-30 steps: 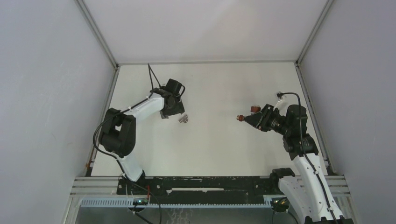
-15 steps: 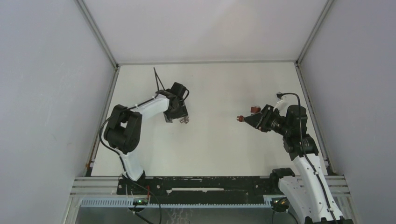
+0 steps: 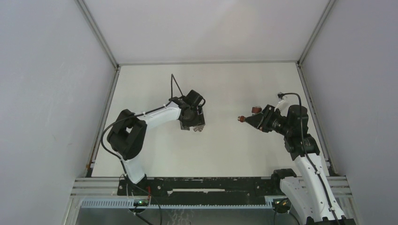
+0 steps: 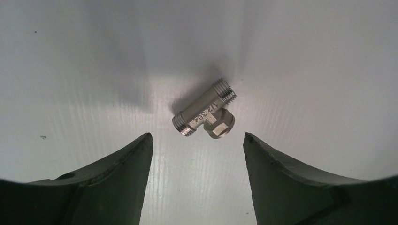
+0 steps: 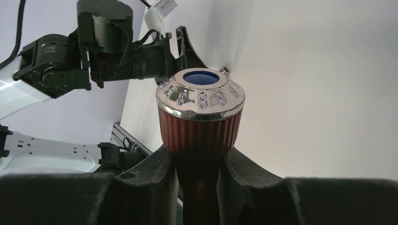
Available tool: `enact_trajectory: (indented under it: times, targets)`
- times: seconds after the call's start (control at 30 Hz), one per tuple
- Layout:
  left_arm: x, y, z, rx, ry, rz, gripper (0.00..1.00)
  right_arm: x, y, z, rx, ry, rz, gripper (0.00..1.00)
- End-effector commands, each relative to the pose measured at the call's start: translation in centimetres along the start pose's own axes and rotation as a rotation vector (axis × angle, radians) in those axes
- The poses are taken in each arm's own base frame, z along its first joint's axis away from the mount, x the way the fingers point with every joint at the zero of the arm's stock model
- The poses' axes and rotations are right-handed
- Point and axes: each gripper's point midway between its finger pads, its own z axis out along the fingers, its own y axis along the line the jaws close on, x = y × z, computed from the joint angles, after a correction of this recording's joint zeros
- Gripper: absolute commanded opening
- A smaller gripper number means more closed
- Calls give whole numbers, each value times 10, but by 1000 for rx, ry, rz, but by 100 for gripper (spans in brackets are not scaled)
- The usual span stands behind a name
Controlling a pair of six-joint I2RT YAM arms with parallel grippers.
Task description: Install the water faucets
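Note:
A small silvery tee-shaped metal fitting [image 4: 205,116] lies on the white table just beyond the fingertips of my left gripper [image 4: 197,136]. That gripper is open, with nothing between its fingers and the fitting outside the gap. From above, the fitting [image 3: 199,128] shows as a silvery speck at the tip of the left gripper [image 3: 193,123]. My right gripper [image 5: 199,152] is shut on the stem of a reddish-brown faucet [image 5: 201,112] with a ribbed knob and a silver, blue-centred cap. In the top view the faucet [image 3: 242,118] sticks out leftward from the right gripper [image 3: 253,120], raised off the table.
The white table [image 3: 220,150] is walled by grey panels left, right and back. A black rail [image 3: 206,185] and the arm bases run along the near edge. The left arm [image 5: 94,51] shows in the right wrist view behind the faucet.
The left arm has swung right and toward the near edge, still open. The silvery fitting at its fingertips now lies farther right too. The right arm and faucet have not moved.

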Motion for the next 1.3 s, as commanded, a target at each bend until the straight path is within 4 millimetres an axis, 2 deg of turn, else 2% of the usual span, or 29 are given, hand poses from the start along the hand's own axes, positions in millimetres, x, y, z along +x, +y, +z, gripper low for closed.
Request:
enact_trajectory:
  times: [0.0, 0.2, 0.43, 0.6, 0.8, 0.93, 1.1, 1.27]
  targets:
    - [-23, -11, -31, 52, -83, 123, 75, -21, 20, -6, -48, -65, -70, 0]
    - [-16, 7, -31, -11, 1, 481, 77, -21, 20, -6, -48, -63, -70, 0]
    - [-6, -18, -25, 101, 89, 631, 80, -22, 21, -5, -54, -64, -64, 0]
    - [-7, -30, -9, 92, 121, 659, 79, -21, 20, -5, -51, -61, -63, 0]
    - [-12, -20, 7, -2, 136, 663, 74, -20, 18, -7, -42, -62, -70, 0]
    - [-5, -11, 13, -28, 178, 681, 68, -20, 18, -7, -41, -62, -72, 0]
    - [1, -9, 16, -21, 196, 679, 63, -20, 18, -6, -38, -62, -73, 0]
    - [-2, -11, 20, -17, 181, 652, 59, -20, 19, -6, -45, -61, -69, 0]
